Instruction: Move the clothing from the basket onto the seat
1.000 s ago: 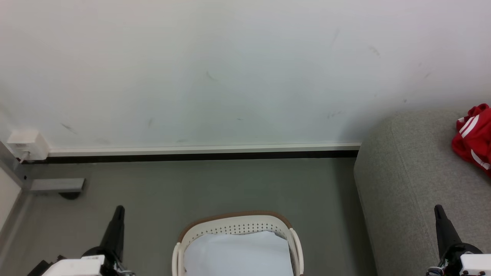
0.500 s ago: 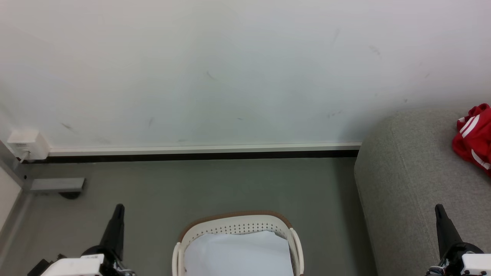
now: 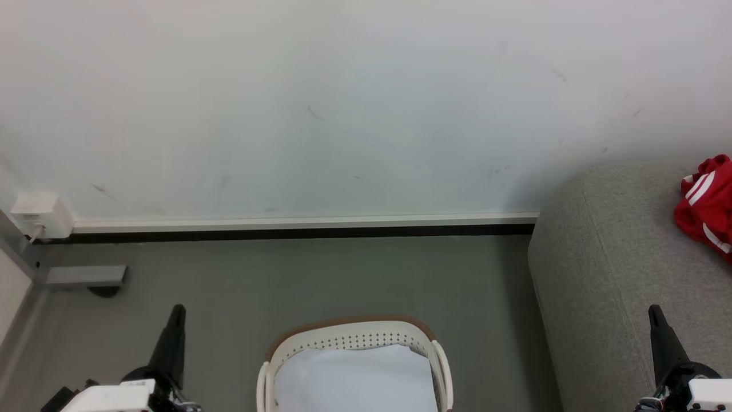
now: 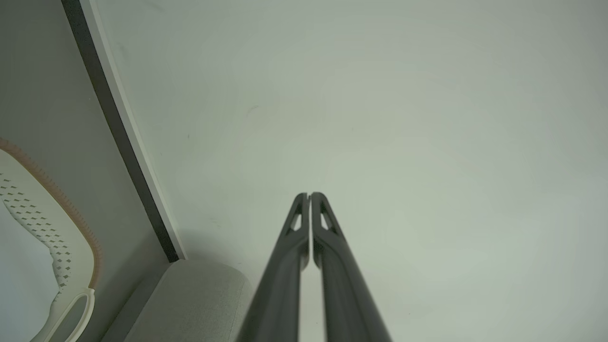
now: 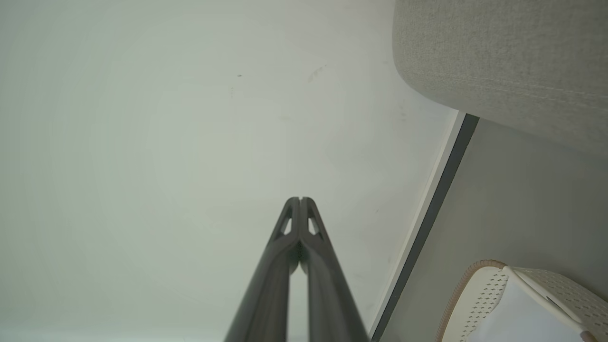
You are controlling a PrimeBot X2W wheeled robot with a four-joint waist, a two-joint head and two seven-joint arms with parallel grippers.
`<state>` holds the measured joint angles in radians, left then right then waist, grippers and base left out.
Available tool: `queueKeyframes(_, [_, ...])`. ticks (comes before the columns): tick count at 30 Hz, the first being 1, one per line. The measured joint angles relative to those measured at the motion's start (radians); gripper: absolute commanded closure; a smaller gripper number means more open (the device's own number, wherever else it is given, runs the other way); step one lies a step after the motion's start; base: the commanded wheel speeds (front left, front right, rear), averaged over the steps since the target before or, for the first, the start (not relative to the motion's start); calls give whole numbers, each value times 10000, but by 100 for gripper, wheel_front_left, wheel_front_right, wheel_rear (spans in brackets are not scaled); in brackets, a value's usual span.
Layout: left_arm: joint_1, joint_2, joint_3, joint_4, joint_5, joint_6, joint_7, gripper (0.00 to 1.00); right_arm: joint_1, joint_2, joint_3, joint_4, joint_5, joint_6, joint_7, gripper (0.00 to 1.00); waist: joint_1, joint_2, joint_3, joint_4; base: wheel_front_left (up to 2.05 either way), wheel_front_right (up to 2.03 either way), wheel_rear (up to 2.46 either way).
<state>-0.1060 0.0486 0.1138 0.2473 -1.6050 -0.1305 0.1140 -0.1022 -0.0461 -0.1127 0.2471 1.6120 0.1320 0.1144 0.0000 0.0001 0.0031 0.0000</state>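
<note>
**Colours and patterns, listed outward from the basket**

- Basket point(image 3: 354, 341): white plastic. Rows of small dark holes are noted along the wall, a brown band on the rim, and a white loop handle. The interior is recorded as pale bluish white.
- Floor point(image 3: 320, 274), around the basket: plain dull grey-green.
- Skirting point(image 3: 297, 220), beyond the basket: a white strip is set over a black band.
- Wall point(image 3: 343, 103), above the skirting: off-white, flecked with faint dark scuffs.
- Seat point(image 3: 606, 269), right of the basket: light grey woven fabric with a seam in the same grey.
- Clothing point(image 3: 706, 209), far right of the basket: bright red with white stripes.
- Left gripper point(image 3: 178, 312) and right gripper point(image 3: 653, 312), either side of the basket: black fingers, white housings.
</note>
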Motion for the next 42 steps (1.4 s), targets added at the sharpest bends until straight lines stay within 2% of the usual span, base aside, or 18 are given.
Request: queueKeyframes(42, [-1,0,0,0,0,-2,0,100,-1,-2,0,-2,0,-2,0,100,-1,0,0,0,0,0,0])
